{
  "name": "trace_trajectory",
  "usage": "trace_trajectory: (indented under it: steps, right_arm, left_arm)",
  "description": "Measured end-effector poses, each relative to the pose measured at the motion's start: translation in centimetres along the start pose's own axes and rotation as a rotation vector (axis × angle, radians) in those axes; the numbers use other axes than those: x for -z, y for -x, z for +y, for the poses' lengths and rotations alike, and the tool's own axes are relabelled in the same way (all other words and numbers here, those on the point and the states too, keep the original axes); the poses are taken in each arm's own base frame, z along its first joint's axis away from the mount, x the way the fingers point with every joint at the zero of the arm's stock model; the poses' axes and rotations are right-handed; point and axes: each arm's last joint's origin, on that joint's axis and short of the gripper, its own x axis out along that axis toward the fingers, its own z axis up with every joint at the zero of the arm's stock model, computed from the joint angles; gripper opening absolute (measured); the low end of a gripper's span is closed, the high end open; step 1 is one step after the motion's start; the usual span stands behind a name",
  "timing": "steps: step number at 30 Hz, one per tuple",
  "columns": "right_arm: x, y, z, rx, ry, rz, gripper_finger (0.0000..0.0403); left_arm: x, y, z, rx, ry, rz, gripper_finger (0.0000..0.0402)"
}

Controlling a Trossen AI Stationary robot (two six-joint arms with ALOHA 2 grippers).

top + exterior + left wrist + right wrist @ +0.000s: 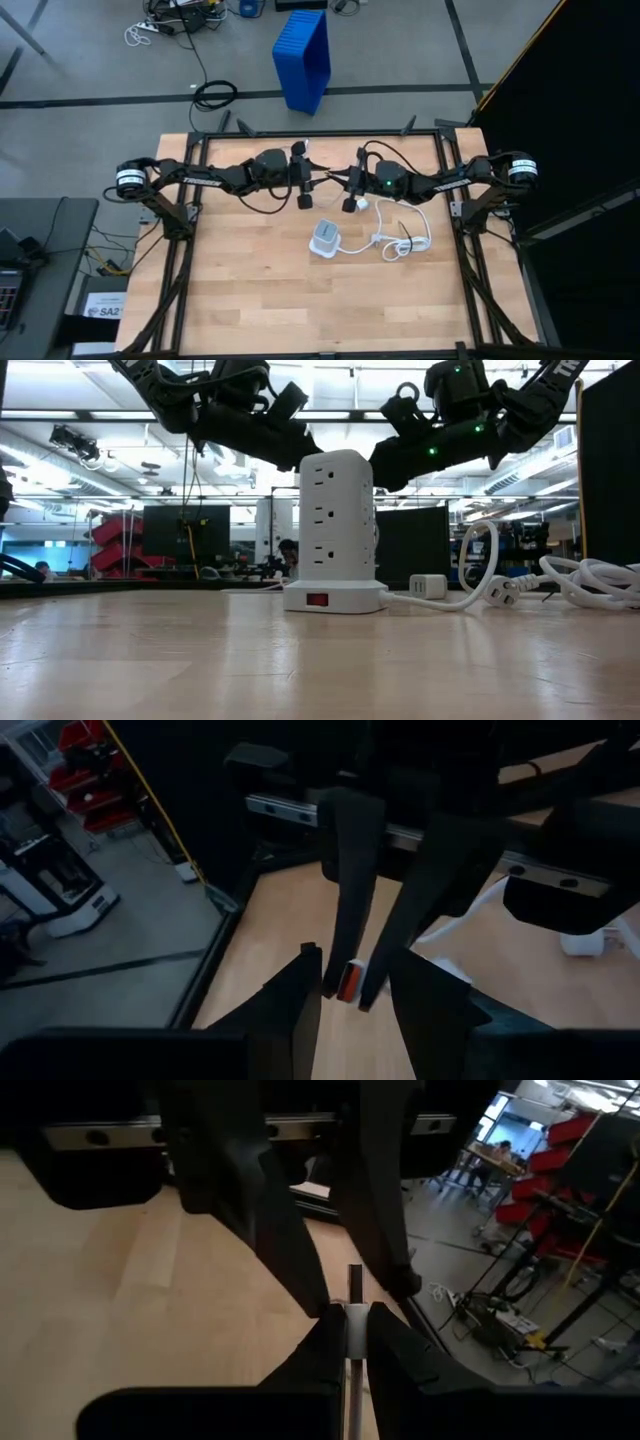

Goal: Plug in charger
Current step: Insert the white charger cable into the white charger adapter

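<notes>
A white socket tower [327, 238] [335, 530] stands upright on the table's middle. Behind it a small white cube [428, 586] [363, 203], the charger as far as I can tell, rests on the wood. Both grippers meet in the air over the far middle. My right gripper [335, 178] [348, 1320] is shut on the end of a thin white cable. My left gripper [322, 175] [355, 960] faces it, open. Its fingers [300, 1270] stand on either side of the cable's tip without touching it. In the low view the tower hides both fingertips. My right gripper pinches the thin cable's plug end [355, 1335] between its two fingers, coming about level from the table's right. The short dark tip [355, 1280] sticks out past the fingertips toward my left gripper. The end, white and orange-red [350, 982], is lifted clear of the table.
The tower's thick white cord [405, 238] lies looped on the table to the tower's right, its plug [500, 592] on the wood. A black metal frame [320, 133] runs round the table. A blue crate [303, 58] stands on the floor beyond. The near half of the table [300, 310] is bare wood.
</notes>
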Motion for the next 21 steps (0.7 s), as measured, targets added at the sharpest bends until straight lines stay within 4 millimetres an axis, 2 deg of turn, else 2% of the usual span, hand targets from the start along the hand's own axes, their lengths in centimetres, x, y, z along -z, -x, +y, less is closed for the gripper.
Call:
trace_trajectory:
  steps: [6, 14, 21]
  right_arm:
    - [0.0, 0.01, 0.07, -0.007, 0.0, 0.0, 0.0]
    - [0.2, 0.03, 0.19, -0.015, 0.001, 0.021, 0.0]
    - [0.21, 0.04, 0.16, -0.008, -0.021, 0.021, 0.0001]
  left_arm:
    - [0.25, 0.0, -0.16, 0.013, -0.042, 0.028, 0.0094]
    - [0.58, 0.02, -0.26, 0.02, -0.044, 0.062, 0.001]
    - [0.32, 0.01, -0.15, 0.003, -0.045, 0.037, 0.0011]
